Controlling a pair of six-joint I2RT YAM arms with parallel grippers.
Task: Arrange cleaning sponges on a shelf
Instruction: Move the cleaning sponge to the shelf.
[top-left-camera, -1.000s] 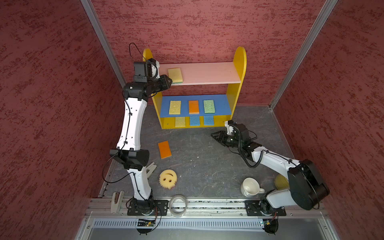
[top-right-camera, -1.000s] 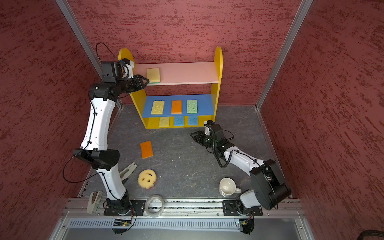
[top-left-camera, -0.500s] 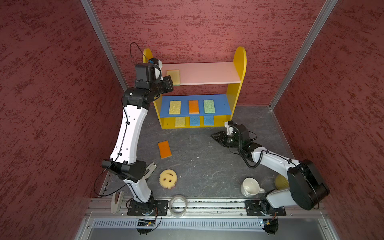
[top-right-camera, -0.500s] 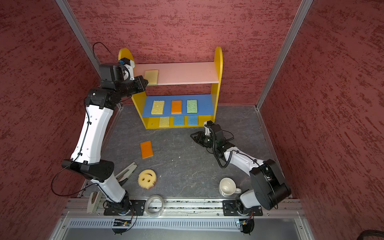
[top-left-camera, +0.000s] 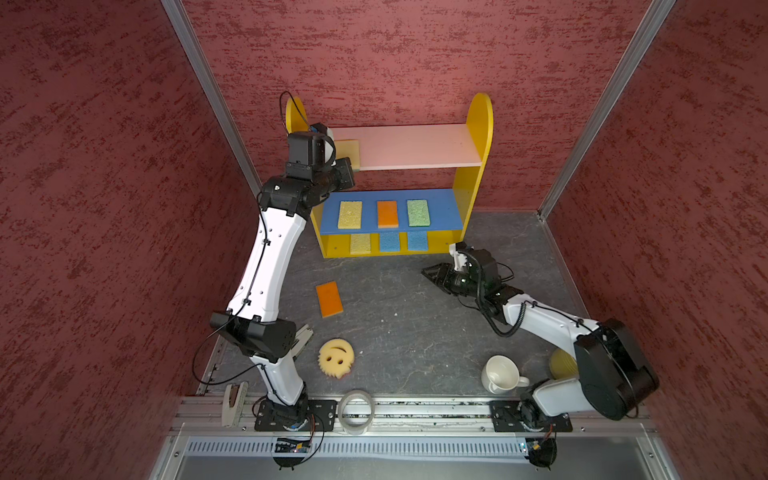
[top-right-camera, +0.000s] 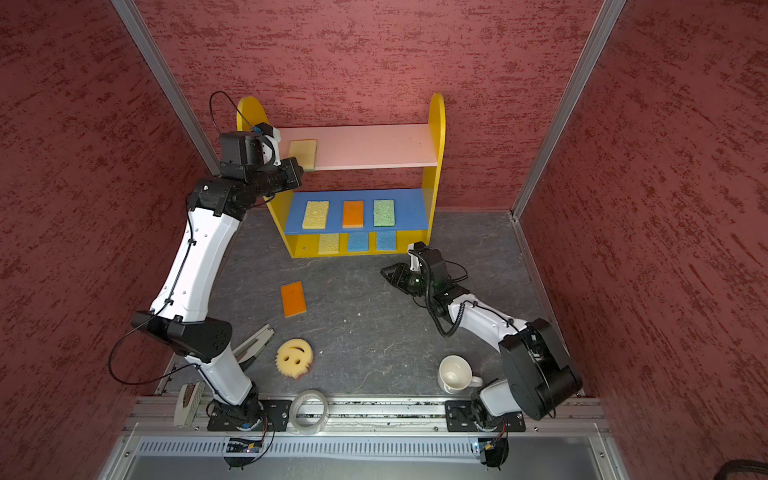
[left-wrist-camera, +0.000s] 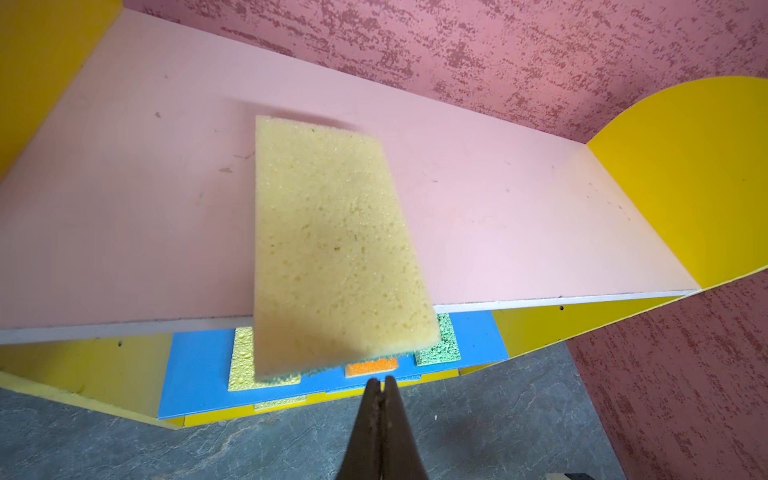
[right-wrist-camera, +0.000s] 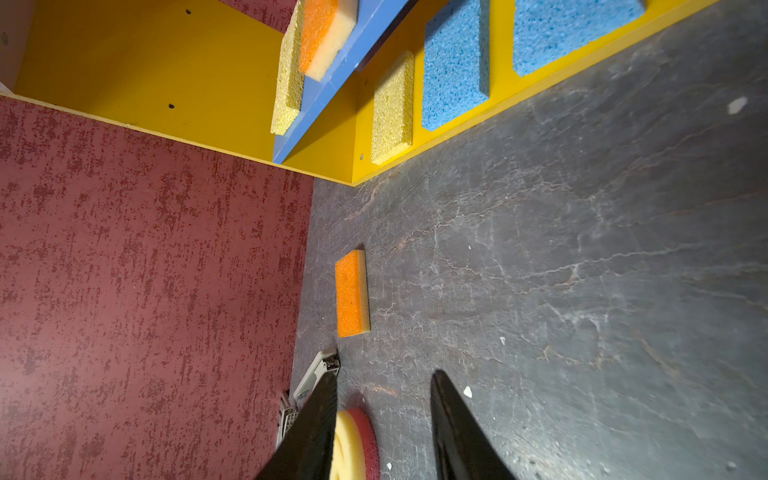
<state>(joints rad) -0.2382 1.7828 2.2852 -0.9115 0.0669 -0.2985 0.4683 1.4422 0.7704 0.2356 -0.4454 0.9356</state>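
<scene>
The left tool (left-wrist-camera: 381, 380) was seen fully closed on nothing, just in front of a pale yellow sponge (left-wrist-camera: 332, 241). That sponge lay on the pink upper board (top-left-camera: 415, 145) of the shelf (top-left-camera: 478, 124), its near end overhanging the front edge. The right tool (right-wrist-camera: 384, 376) was held partly open and empty above the desk (top-left-camera: 415, 332). Three sponges (top-left-camera: 387, 214) were laid on the blue board (top-left-camera: 444, 208) and three more on the base (top-left-camera: 436, 249). An orange sponge (top-left-camera: 329, 299) and the smiley sponge (top-left-camera: 336, 357) were found lying on the desk.
</scene>
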